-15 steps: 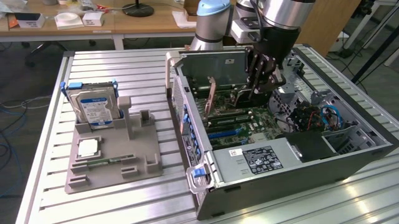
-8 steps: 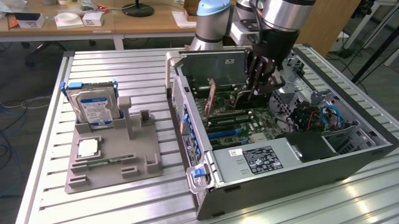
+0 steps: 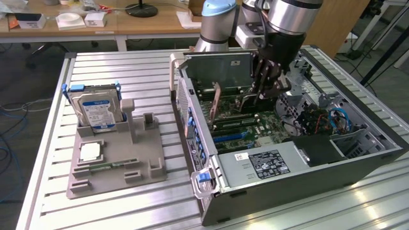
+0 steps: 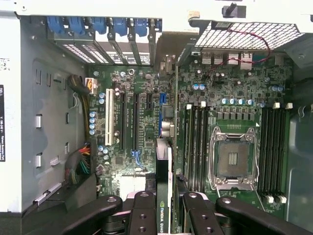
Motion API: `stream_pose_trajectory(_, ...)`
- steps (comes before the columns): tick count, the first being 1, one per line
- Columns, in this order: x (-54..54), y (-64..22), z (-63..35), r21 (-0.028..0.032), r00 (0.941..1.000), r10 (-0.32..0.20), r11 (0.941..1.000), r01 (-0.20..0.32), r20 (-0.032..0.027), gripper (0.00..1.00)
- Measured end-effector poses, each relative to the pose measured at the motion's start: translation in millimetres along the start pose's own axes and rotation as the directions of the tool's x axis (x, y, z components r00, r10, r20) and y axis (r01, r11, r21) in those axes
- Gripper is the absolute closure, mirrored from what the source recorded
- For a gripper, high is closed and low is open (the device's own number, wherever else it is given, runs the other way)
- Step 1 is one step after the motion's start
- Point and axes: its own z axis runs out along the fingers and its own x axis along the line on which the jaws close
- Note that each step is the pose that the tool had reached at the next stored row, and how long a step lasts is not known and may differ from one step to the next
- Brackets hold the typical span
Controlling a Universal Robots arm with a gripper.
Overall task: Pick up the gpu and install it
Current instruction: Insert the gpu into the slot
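My gripper (image 3: 263, 96) reaches down into the open computer case (image 3: 357, 165) and is shut on the gpu (image 3: 233, 101). The card is thin and dark and stands on edge above the motherboard (image 3: 255, 127). In the wrist view the gpu (image 4: 168, 161) runs edge-on from between my black fingers (image 4: 143, 210) toward the rear slot openings. A green-lettered label shows near the grip. It hangs over the expansion slots (image 4: 132, 122), next to the memory slots (image 4: 195, 142). Whether its edge touches a slot is hidden.
The empty processor socket (image 4: 232, 159) lies beside the card's line. Blue slot latches (image 4: 105, 24) line the case's rear wall. The power supply (image 3: 271, 163) fills the near end of the case. A grey holder (image 3: 115, 163) at the exterior view's left carries a hard drive (image 3: 96, 110).
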Motion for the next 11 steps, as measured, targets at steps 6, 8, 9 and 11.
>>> stream_pose_trajectory(6,0.0,-0.1,5.6,0.0000,1.0000,0.000,1.0000,0.000,0.0000,0.74)
stream_pose_trajectory(8,0.0,0.0,8.2,0.0000,1.0000,0.000,1.0000,0.000,0.0000,0.74)
stream_pose_trajectory(9,0.0,0.1,9.5,0.0001,1.0000,0.000,1.0000,0.000,0.0000,0.74)
stream_pose_trajectory(11,0.1,0.3,11.9,0.0000,1.0000,0.000,1.0000,0.000,-0.0001,0.74)
